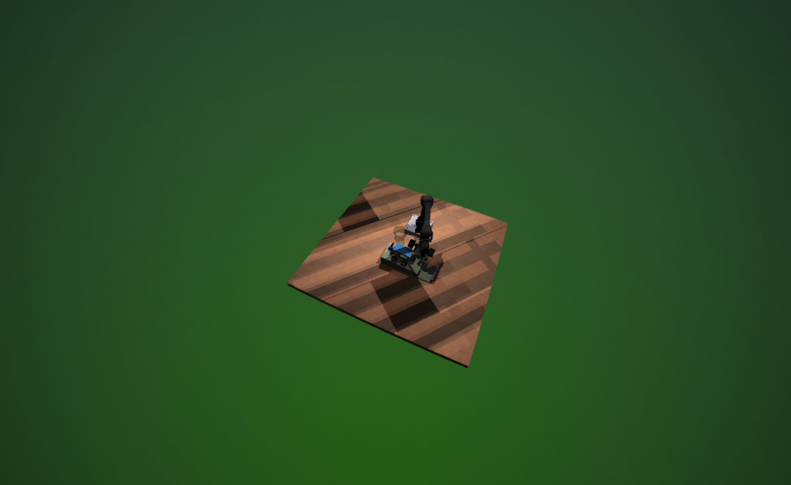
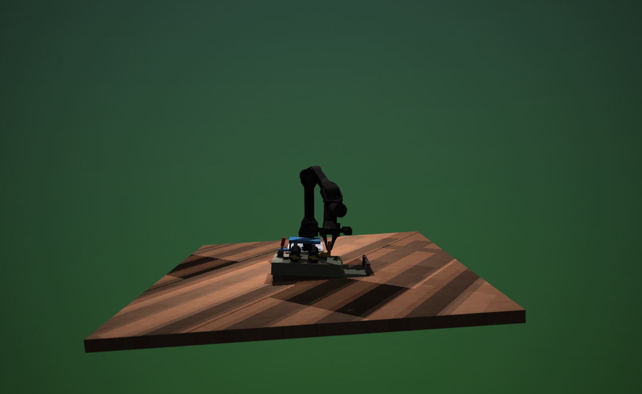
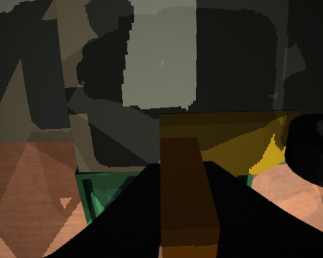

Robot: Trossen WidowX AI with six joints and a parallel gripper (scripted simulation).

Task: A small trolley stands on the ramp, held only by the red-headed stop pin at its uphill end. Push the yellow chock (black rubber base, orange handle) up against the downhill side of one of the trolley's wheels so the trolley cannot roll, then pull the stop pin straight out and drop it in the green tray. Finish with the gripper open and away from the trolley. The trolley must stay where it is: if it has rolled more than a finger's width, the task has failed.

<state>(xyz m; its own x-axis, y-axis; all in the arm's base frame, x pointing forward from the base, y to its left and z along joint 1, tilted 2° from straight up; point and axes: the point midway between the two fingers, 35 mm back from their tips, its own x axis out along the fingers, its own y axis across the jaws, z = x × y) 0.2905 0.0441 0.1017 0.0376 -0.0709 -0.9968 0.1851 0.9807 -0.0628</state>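
My gripper [image 2: 330,248] [image 3: 180,173] is shut on the orange handle of the yellow chock [image 2: 324,254] [image 3: 222,130]. The chock is low over the ramp [image 2: 306,268] [image 1: 385,259], by the edge nearest the arm base. Its narrow end is right beside a black wheel [image 3: 305,154] on the trolley's downhill side; whether they touch, or the chock rests on the ramp, I cannot tell. The blue-topped trolley [image 1: 402,248] [image 2: 304,239] stands on the ramp. The red-headed stop pin [image 1: 391,244] [image 2: 282,242] stands at its uphill end. The green tray [image 3: 108,175] is partly hidden behind my fingers.
An upright dark end plate [image 2: 366,264] stands at the ramp's downhill end. The arm's white base plate [image 1: 411,225] is behind the ramp. The green tray lies beside the ramp on the arm-base side. Patchy shadows cross the wooden table [image 1: 350,289] [image 2: 205,303].
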